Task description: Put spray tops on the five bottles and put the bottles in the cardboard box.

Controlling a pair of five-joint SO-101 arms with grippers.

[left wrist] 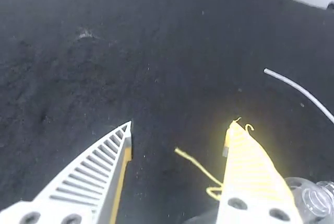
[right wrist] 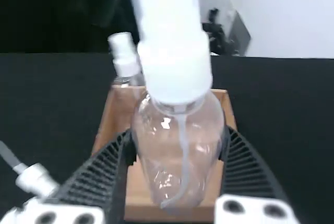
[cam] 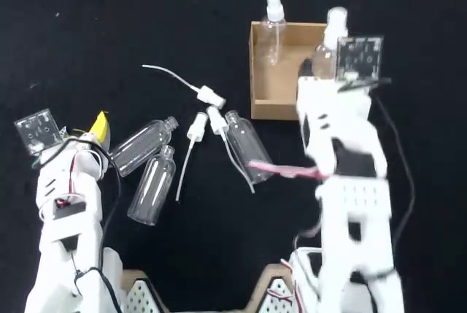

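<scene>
My right gripper [right wrist: 176, 136] is shut on a clear bottle [right wrist: 177, 166] with a white spray top [right wrist: 169, 41]. It holds the bottle upright over the cardboard box [cam: 281, 101]. Another capped bottle [cam: 271, 32] stands in the box's far left corner. Three uncapped bottles lie on the black table: two side by side [cam: 144, 145] [cam: 153, 185] and one [cam: 246, 149] near the box. Loose spray tops [cam: 210, 96] [cam: 197, 128] [cam: 217, 120] with thin tubes lie between them. My left gripper [left wrist: 180, 127] is open just above bare cloth, next to the leftmost bottle's bottom end.
A pink strip [cam: 284, 171] sticks out from the right arm over the table. The box wall [right wrist: 107, 125] rises just below the held bottle. A spray top's white tube [left wrist: 297, 92] curves across the cloth beyond the left gripper.
</scene>
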